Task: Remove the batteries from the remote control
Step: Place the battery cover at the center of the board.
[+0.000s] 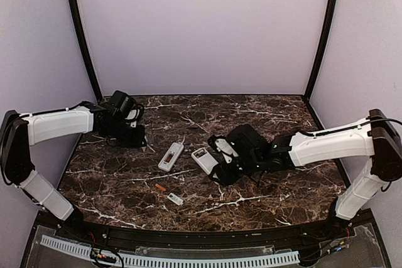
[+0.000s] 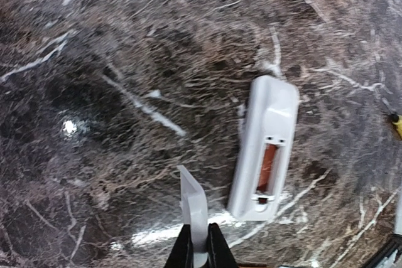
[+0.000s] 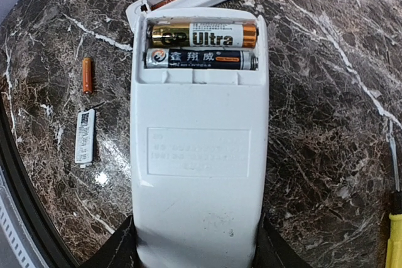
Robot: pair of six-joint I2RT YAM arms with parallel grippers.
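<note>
The desk (image 1: pixel 264 123) is dark brown with thin white lines all over. The big remote (image 3: pixel 198 174) is white. Its top battery (image 3: pixel 204 34) is gold with a black part, and its lower battery (image 3: pixel 202 59) is black with white writing. One loose battery (image 3: pixel 87 75) is orange. The small remote (image 2: pixel 264 149) is white, and its inner battery (image 2: pixel 268 166) is orange-red. The screwdriver (image 3: pixel 394 236) handle is yellow. The left hand (image 2: pixel 200 243) is black, and its cover (image 2: pixel 191 202) is pale white.

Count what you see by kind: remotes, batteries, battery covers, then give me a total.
Remote controls: 2 (held remote, free remote)
Batteries: 5 (gold battery, black battery, seated orange battery, loose orange battery, loose purple battery)
Battery covers: 2 (loose cover, gripped cover in left gripper)
Total: 9
</note>
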